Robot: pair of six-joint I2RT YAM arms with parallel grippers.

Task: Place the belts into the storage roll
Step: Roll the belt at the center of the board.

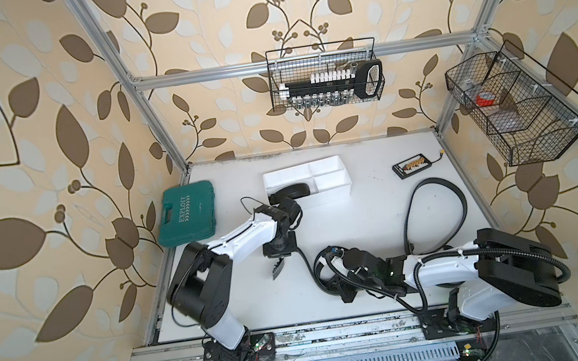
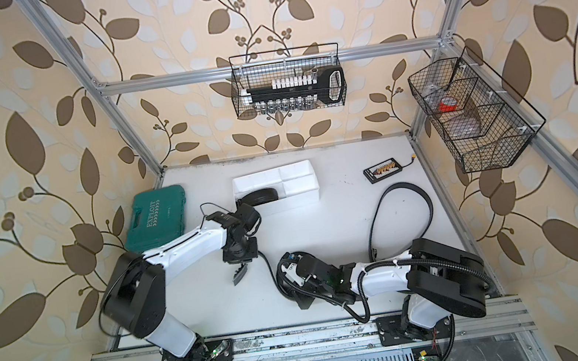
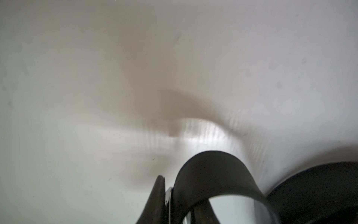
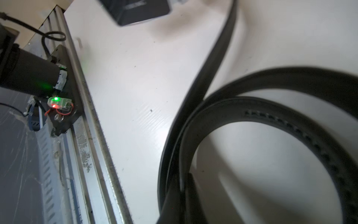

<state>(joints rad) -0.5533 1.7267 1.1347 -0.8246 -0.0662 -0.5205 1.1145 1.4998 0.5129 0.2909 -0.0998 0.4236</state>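
Black half-wound belt (image 4: 286, 124): lies on the table on the arm-base side of the white divided tray (image 1: 332, 182), well apart from it. Its coil is at the right gripper (image 1: 345, 293), and its free tail runs edge-on back toward the tray to the left gripper (image 1: 277, 268). Right gripper: jaws closed, seemingly pinching the coil's overlap. Left gripper: jaws set narrow, apparently nipping the tail's curled end. Coiled belt (image 1: 291, 191): already in the tray compartment nearest the left gripper. Loose belt (image 1: 433, 180): open arc on the table beside the tray, on the right arm's side, untouched. Judgement: the coil must travel away from the arm bases to reach the tray, and the left arm stands nearer it. Both top views give the tray and all three belts but hide both grips under the wrists. The right wrist view alone shows the ratchet teeth and the pinch. The left wrist view shows only the curl against one finger (image 3: 157, 194), and no tray.
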